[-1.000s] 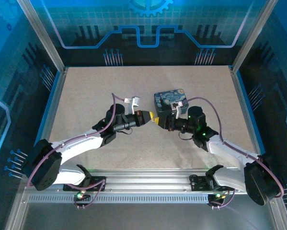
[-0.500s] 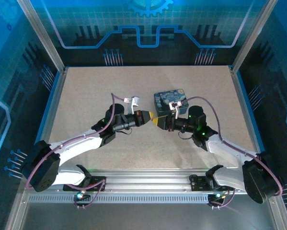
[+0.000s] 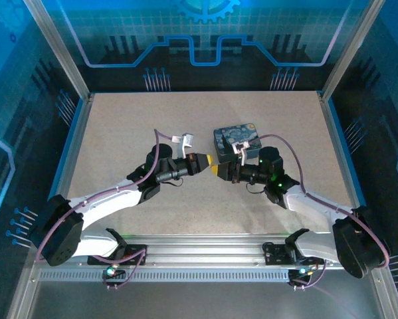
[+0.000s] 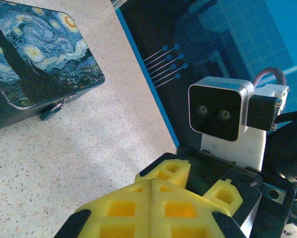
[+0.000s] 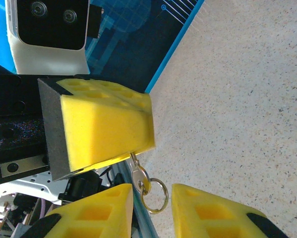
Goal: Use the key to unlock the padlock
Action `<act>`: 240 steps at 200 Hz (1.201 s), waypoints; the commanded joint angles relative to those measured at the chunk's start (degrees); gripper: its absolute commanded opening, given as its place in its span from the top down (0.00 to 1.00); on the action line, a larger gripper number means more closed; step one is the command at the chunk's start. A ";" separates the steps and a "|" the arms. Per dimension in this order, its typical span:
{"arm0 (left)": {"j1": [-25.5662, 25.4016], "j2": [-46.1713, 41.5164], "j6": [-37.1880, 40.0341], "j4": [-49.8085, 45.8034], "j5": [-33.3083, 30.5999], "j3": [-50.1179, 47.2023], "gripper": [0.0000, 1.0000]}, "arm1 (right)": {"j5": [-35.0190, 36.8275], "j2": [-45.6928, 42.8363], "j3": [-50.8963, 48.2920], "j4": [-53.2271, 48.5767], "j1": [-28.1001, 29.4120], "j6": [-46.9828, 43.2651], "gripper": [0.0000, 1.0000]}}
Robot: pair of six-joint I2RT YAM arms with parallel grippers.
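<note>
My left gripper (image 3: 210, 161) is shut, its yellow pads (image 5: 106, 126) pressed flat together. The silver key (image 5: 138, 174) juts from under those pads with its blade gone into their seam, and a split ring (image 5: 157, 197) hangs from its head. My right gripper (image 5: 152, 190) is open and tip to tip with the left one. Its fingers stand either side of the key head and ring, the left finger (image 5: 113, 206) almost against the head. A small dark-and-silver fitting (image 4: 53, 108) sits at the tin box's front edge. I cannot tell whether it is the padlock.
The starry-night tin box (image 3: 236, 136) lies shut just behind the right gripper, close to its wrist. Speckled tabletop (image 3: 152, 116) spreads to the left and back. Blue side rails and a metal frame bound the table.
The right gripper has edged left toward the left gripper's tip and its jaws have narrowed a little around the key head. The left arm has stayed put.
</note>
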 commanded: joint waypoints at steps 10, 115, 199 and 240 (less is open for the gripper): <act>-0.37 -1.33 1.38 0.56 0.00 1.43 1.00 | -0.53 1.20 1.94 2.07 0.86 0.59 0.72; -0.39 -1.53 1.51 0.75 -0.27 1.08 1.00 | 1.49 0.86 1.89 1.23 0.98 0.66 0.94; 0.70 -3.93 4.20 -6.04 -5.14 1.71 0.39 | 8.32 -5.99 3.14 -17.49 0.32 -9.20 1.00; 3.48 -0.35 4.97 -15.59 -7.90 6.15 0.21 | 17.95 -10.58 5.53 -32.47 0.32 -16.01 1.00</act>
